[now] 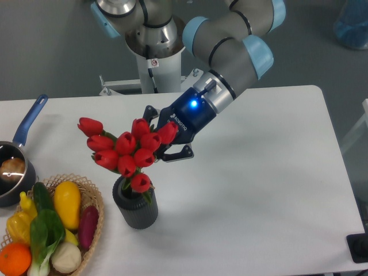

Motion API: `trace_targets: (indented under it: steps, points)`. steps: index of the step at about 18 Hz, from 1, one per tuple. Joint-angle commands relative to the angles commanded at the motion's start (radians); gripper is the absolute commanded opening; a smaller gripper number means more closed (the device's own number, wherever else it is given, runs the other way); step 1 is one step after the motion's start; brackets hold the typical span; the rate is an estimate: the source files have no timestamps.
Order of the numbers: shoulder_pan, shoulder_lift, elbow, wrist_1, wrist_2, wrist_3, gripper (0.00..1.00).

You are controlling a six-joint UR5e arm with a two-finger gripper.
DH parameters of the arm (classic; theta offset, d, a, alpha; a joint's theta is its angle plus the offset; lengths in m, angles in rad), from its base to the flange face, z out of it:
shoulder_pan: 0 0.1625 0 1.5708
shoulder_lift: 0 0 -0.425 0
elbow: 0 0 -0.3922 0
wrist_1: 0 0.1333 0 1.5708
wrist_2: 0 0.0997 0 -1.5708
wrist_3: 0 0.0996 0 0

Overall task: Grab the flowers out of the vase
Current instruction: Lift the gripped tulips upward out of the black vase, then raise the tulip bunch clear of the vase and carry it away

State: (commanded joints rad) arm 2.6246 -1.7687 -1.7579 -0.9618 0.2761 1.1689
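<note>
A bunch of red tulips, the flowers (127, 150), is partly lifted out of the dark grey ribbed vase (135, 208) near the table's front left. The lowest bloom still overlaps the vase's rim. My gripper (163, 145) reaches in from the upper right and is shut on the flowers; its fingertips are mostly hidden behind the blooms. The stems are hidden too.
A wicker basket (96, 202) of vegetables and fruit stands at the front left, close beside the vase. A blue-handled saucepan (17, 161) sits at the left edge. The arm's base rises behind the table.
</note>
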Motion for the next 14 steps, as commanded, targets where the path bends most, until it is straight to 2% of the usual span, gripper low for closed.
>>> trace_targets:
  steps: [14]
  points:
    - [0.055, 0.031, 0.003, 0.000, -0.089, -0.064, 0.27]
